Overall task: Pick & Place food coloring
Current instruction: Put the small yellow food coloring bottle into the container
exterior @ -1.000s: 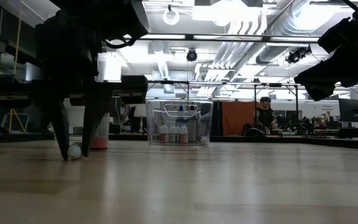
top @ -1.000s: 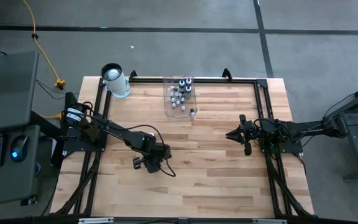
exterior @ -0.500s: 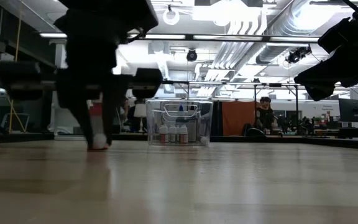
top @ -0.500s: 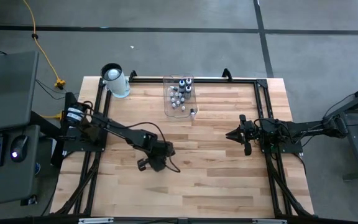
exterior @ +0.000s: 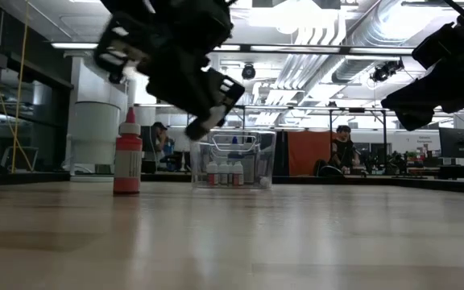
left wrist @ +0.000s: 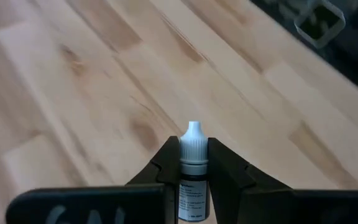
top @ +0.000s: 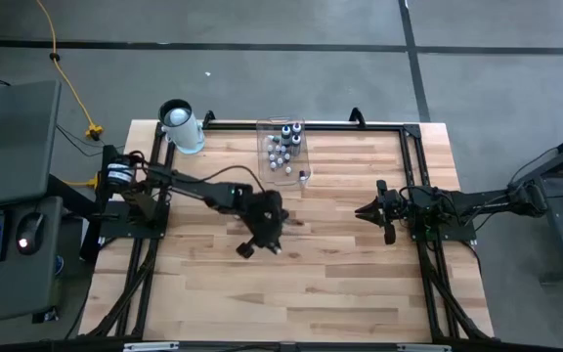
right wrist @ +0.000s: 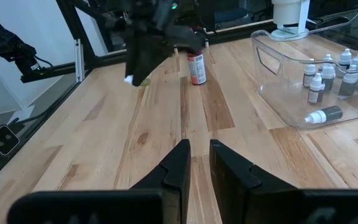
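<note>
Left gripper (left wrist: 193, 163) lifts a bottle (left wrist: 192, 168)
Jaws clamped on it, near the clear bin (top: 283, 153); right gripper (right wrist: 195, 163) jaws nearly together.

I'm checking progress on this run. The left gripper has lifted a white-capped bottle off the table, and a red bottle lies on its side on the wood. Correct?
Not quite. The red bottle stands upright on the table, as the low view shows. The rest holds: the left gripper is shut on a white-capped bottle, raised above the wood.

Fine print covers the label of a small dropper bottle (left wrist: 191, 186), but none of it is legible.
</note>
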### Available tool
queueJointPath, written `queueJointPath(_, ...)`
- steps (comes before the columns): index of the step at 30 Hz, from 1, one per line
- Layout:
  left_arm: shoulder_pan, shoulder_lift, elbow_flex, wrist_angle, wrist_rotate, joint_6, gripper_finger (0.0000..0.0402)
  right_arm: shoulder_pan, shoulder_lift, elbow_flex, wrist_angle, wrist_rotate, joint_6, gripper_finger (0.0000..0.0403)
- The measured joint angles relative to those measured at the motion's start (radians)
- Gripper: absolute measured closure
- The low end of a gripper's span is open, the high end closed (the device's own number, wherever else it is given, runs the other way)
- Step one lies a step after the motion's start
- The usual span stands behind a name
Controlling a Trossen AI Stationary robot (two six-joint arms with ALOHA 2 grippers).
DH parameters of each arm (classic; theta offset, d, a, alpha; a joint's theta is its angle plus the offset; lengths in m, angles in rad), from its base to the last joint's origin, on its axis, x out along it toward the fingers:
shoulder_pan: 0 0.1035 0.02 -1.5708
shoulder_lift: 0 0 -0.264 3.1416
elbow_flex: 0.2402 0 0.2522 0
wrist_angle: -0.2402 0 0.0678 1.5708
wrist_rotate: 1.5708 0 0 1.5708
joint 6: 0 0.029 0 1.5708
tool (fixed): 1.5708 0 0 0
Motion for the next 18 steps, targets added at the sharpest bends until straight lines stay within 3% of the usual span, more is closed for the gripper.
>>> queueJointPath(9,0.126,-0.046,0.002,0.169,0.093,-0.172,0.036,0.0,0.0,0.0,0.0,0.0,0.0,0.0352)
queueJointPath(18,0.31,-0.106,0.001,0.253,0.089,-0.211,0.036,0.0,0.0,0.0,0.0,0.0,0.0,0.0352)
